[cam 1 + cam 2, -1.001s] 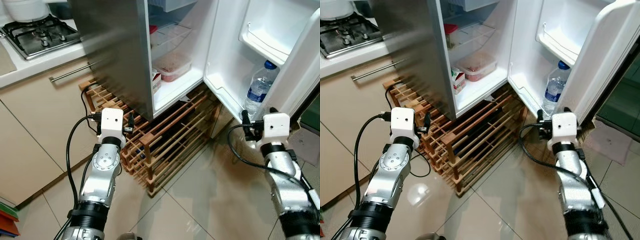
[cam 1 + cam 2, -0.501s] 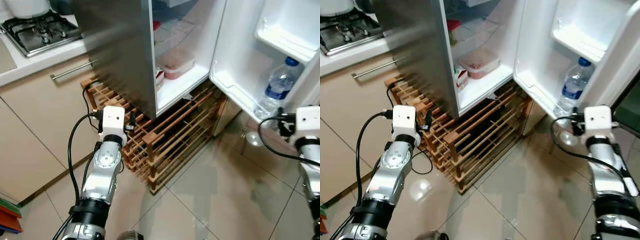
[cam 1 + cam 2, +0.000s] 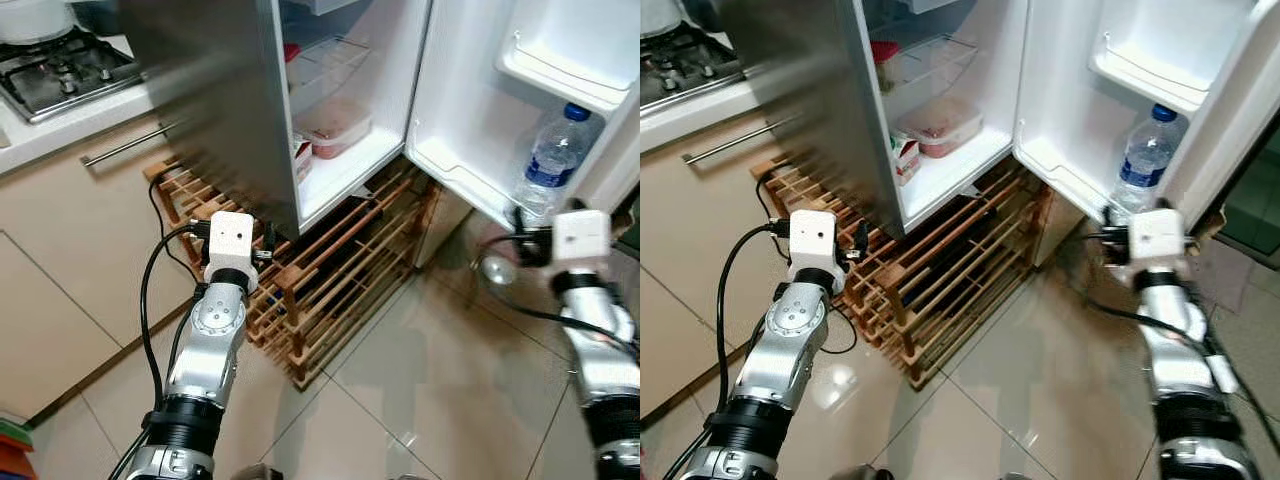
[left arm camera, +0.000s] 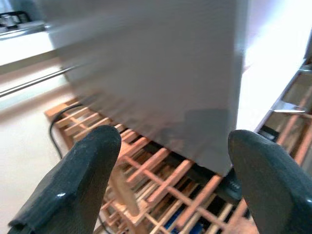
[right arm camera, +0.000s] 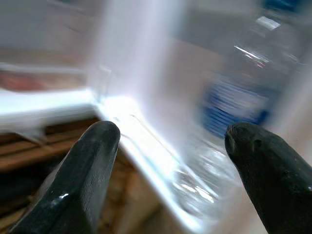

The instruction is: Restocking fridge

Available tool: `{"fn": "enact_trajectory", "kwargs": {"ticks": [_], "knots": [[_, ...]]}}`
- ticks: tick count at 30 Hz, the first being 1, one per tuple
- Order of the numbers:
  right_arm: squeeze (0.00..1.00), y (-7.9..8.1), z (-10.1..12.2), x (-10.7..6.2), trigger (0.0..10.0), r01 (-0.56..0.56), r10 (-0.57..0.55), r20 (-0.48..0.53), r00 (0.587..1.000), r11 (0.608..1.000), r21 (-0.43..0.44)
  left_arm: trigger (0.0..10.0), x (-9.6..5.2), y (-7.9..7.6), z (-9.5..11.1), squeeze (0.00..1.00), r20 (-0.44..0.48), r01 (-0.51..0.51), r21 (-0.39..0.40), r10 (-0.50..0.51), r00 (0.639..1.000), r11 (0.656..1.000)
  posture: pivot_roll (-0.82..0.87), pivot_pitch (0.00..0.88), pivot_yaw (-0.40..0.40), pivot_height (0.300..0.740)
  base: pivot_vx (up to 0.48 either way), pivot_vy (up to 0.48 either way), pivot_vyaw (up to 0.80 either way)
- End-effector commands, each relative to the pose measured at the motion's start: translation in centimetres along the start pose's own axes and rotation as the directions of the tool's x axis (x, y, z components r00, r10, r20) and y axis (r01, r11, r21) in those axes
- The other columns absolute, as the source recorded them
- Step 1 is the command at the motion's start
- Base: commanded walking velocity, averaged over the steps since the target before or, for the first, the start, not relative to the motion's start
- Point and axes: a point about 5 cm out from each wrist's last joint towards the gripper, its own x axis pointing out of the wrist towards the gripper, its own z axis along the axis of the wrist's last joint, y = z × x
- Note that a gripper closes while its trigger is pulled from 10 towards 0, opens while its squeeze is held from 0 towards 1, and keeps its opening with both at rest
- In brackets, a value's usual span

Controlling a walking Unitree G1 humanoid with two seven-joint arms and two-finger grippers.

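**Facing the open fridge, both grippers empty**

We stand before the fridge [image 3: 230,110], which fills the upper middle of the frame, with its door [image 3: 470,110] swung wide to the upper right. We hold both arms forward and low, probably so the shelves stay in plain sight.

Our left gripper [image 4: 170,180] hovers at centre left, just in front of the steel side panel and above the wooden rack [image 3: 340,270] that runs under the fridge. Its fingers [image 4: 83,180] are spread wide and hold nothing. We judge it is simply parked while we line up.

Our right gripper [image 5: 170,170] sits at right of centre, close below the door's lower shelf. Its fingers [image 5: 85,180] are also spread apart, with nothing between them. They frame the water bottle [image 3: 1145,160], which stands upright in that door shelf, a place suited to tall things. The wrist view is blurred, so we cannot tell if a finger touches the shelf edge.

Inside, at upper centre, a lidded tub [image 3: 335,128] rests on the bottom shelf and a small carton [image 3: 905,158] stands at its front edge. A hob [image 3: 60,65] lies at upper left.

With no item in hand, we judge the restocking is between loads.
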Motion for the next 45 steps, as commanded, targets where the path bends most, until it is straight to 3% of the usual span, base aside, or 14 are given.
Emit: {"fn": "enact_trajectory", "kwargs": {"ticks": [1, 5, 9, 12, 16, 22, 29, 32, 37, 38, 39, 41, 42, 45], "knots": [[0.00, 1.0, 0.5, 0.5, 10.0, -0.016, 0.015, 0.007, 1.000, 0.997, 0.082, 10.0, 0.1, 0.1, 0.1, 0.00, 0.008, -0.006, 0.023, 0.006, 1.000, 1.000, 0.04, 0.031, 0.047, 0.740, 0.000, 0.000, 0.00], [0.00, 1.4, 0.4, 1.0, 10.0, -0.010, 0.011, -0.008, 1.000, 0.994, 0.108, 10.0, 0.0, 0.1, 0.0, 0.00, 0.013, -0.008, 0.035, 0.007, 1.000, 0.999, 0.05, 0.028, 0.045, 0.740, 0.000, 0.000, 0.00], [0.00, -0.5, 0.5, 1.9, 10.0, 0.043, -0.042, -0.023, 0.999, 0.997, 0.059, 10.0, -0.1, 0.1, 0.1, 0.00, 0.022, -0.015, 0.037, 0.014, 1.000, 0.999, 0.06, 0.024, 0.039, 0.740, 0.000, -0.180, 0.00], [0.00, -0.9, 0.5, 2.0, 10.0, 0.048, -0.046, -0.026, 0.999, 0.998, 0.050, 10.0, -0.1, 0.2, 0.1, 0.00, 0.021, -0.017, 0.037, 0.016, 1.000, 0.999, 0.06, 0.024, 0.039, 0.740, 0.000, -0.379, 0.00], [0.00, -3.4, 0.4, 2.6, 10.0, 0.100, -0.100, -0.056, 0.993, 0.995, -0.007, 10.0, -0.2, 0.4, 0.0, 0.00, 0.023, -0.036, 0.020, 0.035, 0.999, 0.999, 0.07, 0.024, 0.035, 0.740, 0.232, -0.092, 0.00], [0.00, -5.0, 0.2, 2.7, 10.0, 0.130, -0.133, -0.075, 0.988, 0.991, -0.043, 10.0, -0.4, 0.6, -0.1, 0.00, 0.021, -0.039, 0.023, 0.039, 0.999, 0.999, 0.07, 0.030, 0.035, 0.740, 0.000, 0.000, 0.00], [0.00, -8.9, -0.4, 2.2, 10.0, 0.196, -0.224, -0.140, 0.964, 0.962, -0.192, 10.0, -0.6, 1.0, -0.2, 0.00, 0.018, -0.050, 0.024, 0.049, 0.999, 0.998, 0.08, 0.044, 0.039, 0.740, 0.000, 0.000, 0.00], [0.00, -9.8, 0.0, 2.2, 10.0, 0.223, -0.253, -0.128, 0.959, 0.952, -0.208, 10.0, -0.6, 1.0, -0.2, 0.00, 0.014, -0.051, 0.025, 0.050, 0.999, 0.998, 0.09, 0.044, 0.034, 0.740, 0.000, 0.000, 0.00], [0.00, -7.5, 0.5, 3.1, 10.0, 0.202, -0.208, -0.089, 0.974, 0.977, -0.069, 10.0, -0.5, 0.9, -0.2, 0.00, 0.012, -0.051, 0.034, 0.051, 0.999, 0.998, 0.08, 0.041, 0.030, 0.740, 0.000, 0.000, 0.00], [0.00, -5.1, 0.4, 3.4, 10.0, 0.173, -0.169, -0.080, 0.982, 0.984, 0.037, 10.0, -0.4, 0.9, -0.3, 0.00, 0.009, -0.052, 0.038, 0.052, 0.999, 0.998, 0.08, 0.041, 0.031, 0.740, 0.000, 0.000, 0.00], [0.00, -3.7, 0.4, 3.4, 10.0, 0.150, -0.144, -0.074, 0.987, 0.986, 0.079, 10.0, -0.3, 0.8, -0.3, 0.00, 0.010, -0.052, 0.038, 0.052, 0.999, 0.998, 0.07, 0.041, 0.033, 0.740, 0.000, 0.000, 0.00], [0.00, -1.6, 0.4, 3.4, 10.0, 0.115, -0.109, -0.056, 0.992, 0.986, 0.121, 10.0, -0.2, 0.7, -0.2, 0.00, 0.013, -0.049, 0.036, 0.048, 0.999, 0.998, 0.07, 0.040, 0.035, 0.740, 0.000, 0.000, 0.00], [0.00, -1.6, 0.4, 3.4, 10.0, 0.115, -0.109, -0.056, 0.992, 0.986, 0.121, 10.0, -0.2, 0.7, -0.2, 0.00, 0.013, -0.049, 0.036, 0.048, 0.999, 0.998, 0.07, 0.040, 0.035, 0.740, 0.000, 0.000, 0.00], [0.00, 0.9, 0.7, 3.2, 10.0, 0.073, -0.069, -0.028, 0.997, 0.984, 0.160, 10.0, -0.1, 0.6, 0.0, 0.00, 0.018, -0.039, 0.039, 0.038, 0.999, 0.998, 0.05, 0.039, 0.039, 0.740, 0.000, -0.147, 0.18]]}}
